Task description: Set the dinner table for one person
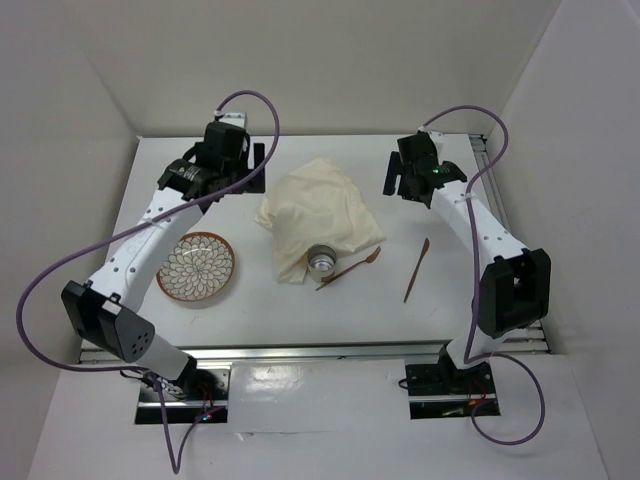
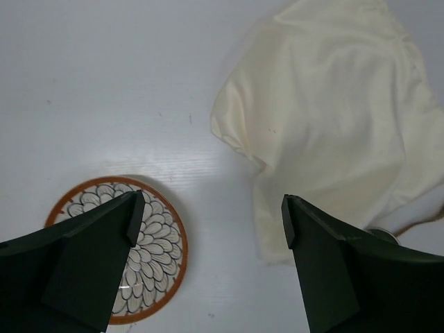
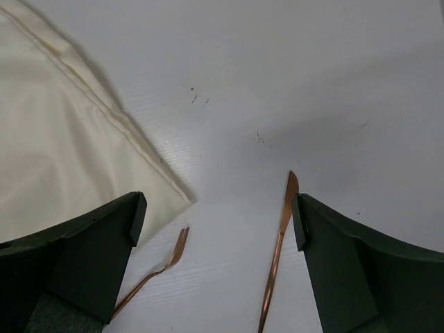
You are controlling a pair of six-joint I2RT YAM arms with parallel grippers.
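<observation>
Hovering above the dinner table (image 2: pixel 104 83), we keep our left gripper (image 2: pixel 211 215) spread wide and empty. The floral plate (image 2: pixel 161 232) lies partly beneath one finger, and the crumpled cream placemat (image 2: pixel 333 118) lies ahead of the other. Our right gripper (image 3: pixel 218 215) is likewise released, holding nothing. Between its fingers the copper fork (image 3: pixel 166 260) lies nearer one and the copper knife (image 3: pixel 281 236) just beside the other, both flat on the tabletop below.

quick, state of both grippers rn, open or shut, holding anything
Left gripper: open, holding nothing.
Right gripper: open, holding nothing.
</observation>
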